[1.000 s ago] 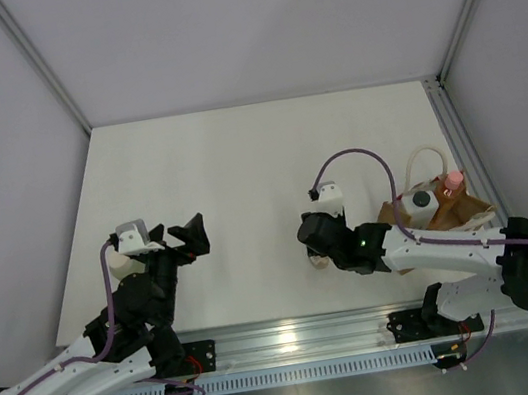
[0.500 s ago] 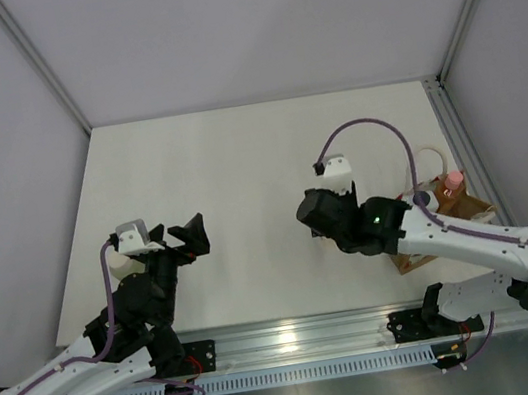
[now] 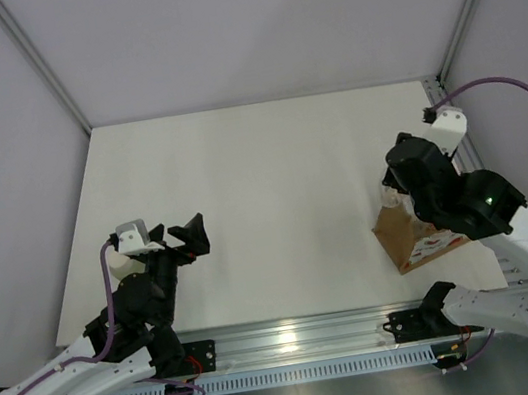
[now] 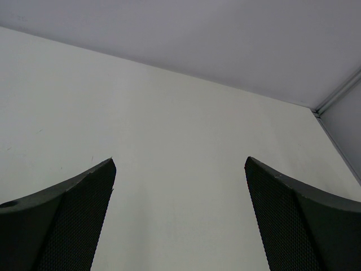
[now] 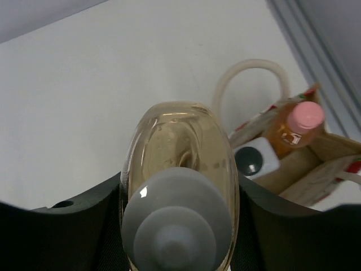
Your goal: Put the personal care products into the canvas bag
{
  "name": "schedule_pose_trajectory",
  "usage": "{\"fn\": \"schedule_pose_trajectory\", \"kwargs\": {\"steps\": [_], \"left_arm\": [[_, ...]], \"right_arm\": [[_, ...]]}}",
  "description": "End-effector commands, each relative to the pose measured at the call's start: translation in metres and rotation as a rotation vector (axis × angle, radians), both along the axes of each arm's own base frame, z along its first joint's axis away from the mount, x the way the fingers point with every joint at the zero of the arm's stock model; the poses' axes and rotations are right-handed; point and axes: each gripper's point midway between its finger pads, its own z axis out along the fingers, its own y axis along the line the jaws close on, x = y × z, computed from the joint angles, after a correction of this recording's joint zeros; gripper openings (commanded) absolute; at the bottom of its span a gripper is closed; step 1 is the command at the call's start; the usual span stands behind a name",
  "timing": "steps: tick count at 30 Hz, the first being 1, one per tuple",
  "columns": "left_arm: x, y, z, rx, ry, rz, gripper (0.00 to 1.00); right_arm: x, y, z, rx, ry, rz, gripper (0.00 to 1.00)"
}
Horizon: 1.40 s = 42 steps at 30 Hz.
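My right gripper [image 5: 179,192] is shut on the slim amber bottle [image 5: 180,147], which the right wrist view shows end on, its grey cap [image 5: 175,226] nearest the camera. Beyond and to the right of the bottle lies the canvas bag [image 5: 324,169], mouth open, one cream handle [image 5: 248,70] looped onto the table. Inside it stand the orange bottle with the pink cap [image 5: 296,124] and the white squarish bottle with the black cap [image 5: 256,161]. From above, the right wrist covers most of the bag [image 3: 422,244]. My left gripper [image 3: 194,234] is open and empty at the near left.
An aluminium rail [image 3: 461,134] runs along the table's right edge just beyond the bag. White enclosure walls close the back and sides. The left wrist view holds only bare white tabletop [image 4: 180,130] between the spread fingers [image 4: 73,214].
The right arm has lifted the amber bottle from the middle of the table and swung it right, to above the bag. The left arm has not moved.
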Motion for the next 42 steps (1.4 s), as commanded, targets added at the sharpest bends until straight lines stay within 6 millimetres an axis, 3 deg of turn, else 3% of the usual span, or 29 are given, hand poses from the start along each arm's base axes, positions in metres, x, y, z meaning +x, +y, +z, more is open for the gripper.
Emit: {"fn": "schedule_pose_trajectory", "kwargs": {"steps": [1, 5, 10, 12, 25, 35, 38, 42], "left_arm": [[-0.001, -0.005, 0.004, -0.020, -0.014, -0.020, 0.99], [-0.001, -0.005, 0.004, -0.022, -0.014, -0.023, 0.99], [-0.001, -0.005, 0.004, -0.023, -0.014, -0.025, 0.99], [-0.001, -0.005, 0.006, -0.028, -0.016, -0.026, 0.99], [-0.003, -0.007, 0.006, -0.040, -0.017, -0.046, 0.99], [-0.003, -0.009, 0.008, -0.044, -0.018, -0.053, 0.99], [-0.003, -0.008, 0.007, -0.041, -0.016, -0.051, 0.99], [-0.004, -0.007, 0.007, -0.054, -0.021, -0.051, 0.99]], "right_arm": [[-0.010, -0.049, 0.048, 0.058, -0.144, -0.147, 0.00], [-0.023, -0.089, 0.060, 0.042, -0.177, -0.271, 0.00], [-0.027, -0.113, 0.055, -0.014, -0.159, -0.369, 0.00], [-0.024, -0.119, 0.044, -0.028, -0.137, -0.408, 0.00], [-0.012, -0.156, -0.020, 0.053, -0.023, -0.507, 0.00], [0.002, -0.170, -0.033, 0.029, -0.047, -0.557, 0.00], [0.000, -0.174, -0.034, 0.016, -0.061, -0.574, 0.00], [-0.005, -0.184, -0.050, -0.030, -0.035, -0.625, 0.00]]}}
